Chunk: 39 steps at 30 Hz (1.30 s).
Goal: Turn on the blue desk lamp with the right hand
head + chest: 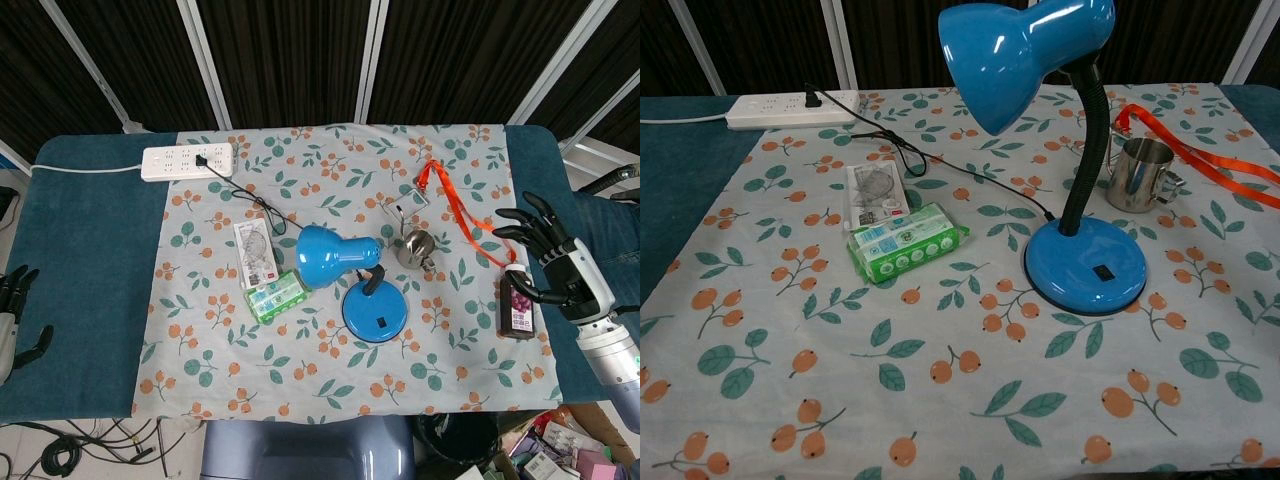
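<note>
The blue desk lamp [345, 270] stands mid-table on a round base [1087, 263] with a small black switch [1101, 272] on top; its shade [1015, 52] tips toward the left and looks unlit. A black cord runs from the lamp to a white power strip [188, 161]. My right hand [556, 263] hovers at the table's right edge, fingers spread and empty, well right of the lamp base. My left hand [14, 318] hovers at the far left edge, fingers apart, holding nothing. Neither hand shows in the chest view.
A metal cup [1139, 173] and an orange lanyard [462, 208] lie right of the lamp. A dark bottle [518, 306] sits just left of my right hand. A green packet [906, 241] and a card packet [873, 194] lie left of the base on the floral cloth [210, 350].
</note>
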Each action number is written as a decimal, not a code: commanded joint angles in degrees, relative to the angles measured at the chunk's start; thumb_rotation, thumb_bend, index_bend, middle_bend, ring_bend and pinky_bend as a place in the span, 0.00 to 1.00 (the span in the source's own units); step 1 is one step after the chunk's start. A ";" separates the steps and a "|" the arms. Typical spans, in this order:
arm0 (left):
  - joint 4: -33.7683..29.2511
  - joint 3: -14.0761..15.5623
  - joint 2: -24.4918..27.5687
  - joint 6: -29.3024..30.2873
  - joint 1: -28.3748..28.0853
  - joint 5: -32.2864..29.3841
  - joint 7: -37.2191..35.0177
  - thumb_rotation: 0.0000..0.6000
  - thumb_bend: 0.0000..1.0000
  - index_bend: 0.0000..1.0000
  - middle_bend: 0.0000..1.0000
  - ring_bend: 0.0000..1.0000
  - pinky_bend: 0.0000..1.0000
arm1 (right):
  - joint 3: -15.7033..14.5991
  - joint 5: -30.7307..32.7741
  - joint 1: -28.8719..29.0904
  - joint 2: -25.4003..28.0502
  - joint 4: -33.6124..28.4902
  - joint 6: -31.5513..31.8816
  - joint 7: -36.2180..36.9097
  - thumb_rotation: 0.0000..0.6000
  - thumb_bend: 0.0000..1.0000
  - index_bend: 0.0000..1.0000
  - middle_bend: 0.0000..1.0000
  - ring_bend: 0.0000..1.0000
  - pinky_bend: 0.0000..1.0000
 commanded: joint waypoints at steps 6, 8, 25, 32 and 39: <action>-0.05 0.05 0.02 0.09 0.07 0.06 -0.03 1.00 0.35 0.07 0.04 0.07 0.00 | -0.52 0.00 0.59 0.52 -0.28 0.13 -0.05 1.00 0.22 0.00 0.15 0.24 0.18; -0.12 0.07 -0.02 0.20 0.13 0.12 -0.08 1.00 0.35 0.07 0.04 0.07 0.00 | -0.66 0.00 0.75 0.67 -0.48 0.04 -0.29 1.00 0.22 0.00 0.15 0.24 0.18; 0.02 0.07 -0.06 0.28 0.09 0.37 -0.11 1.00 0.35 0.07 0.04 0.07 0.00 | -1.86 0.44 1.76 0.84 -1.97 -0.38 -3.85 1.00 0.22 0.00 0.15 0.24 0.18; 0.03 0.08 -0.04 0.20 0.08 0.29 -0.03 1.00 0.35 0.07 0.04 0.07 0.00 | -2.31 0.32 1.88 0.80 -1.97 0.07 -4.43 1.00 0.22 0.00 0.15 0.24 0.18; 0.01 0.07 -0.03 0.19 0.09 0.26 0.02 1.00 0.35 0.07 0.04 0.07 0.00 | -2.92 0.30 2.00 0.66 -2.31 0.31 -7.02 1.00 0.22 0.00 0.15 0.24 0.18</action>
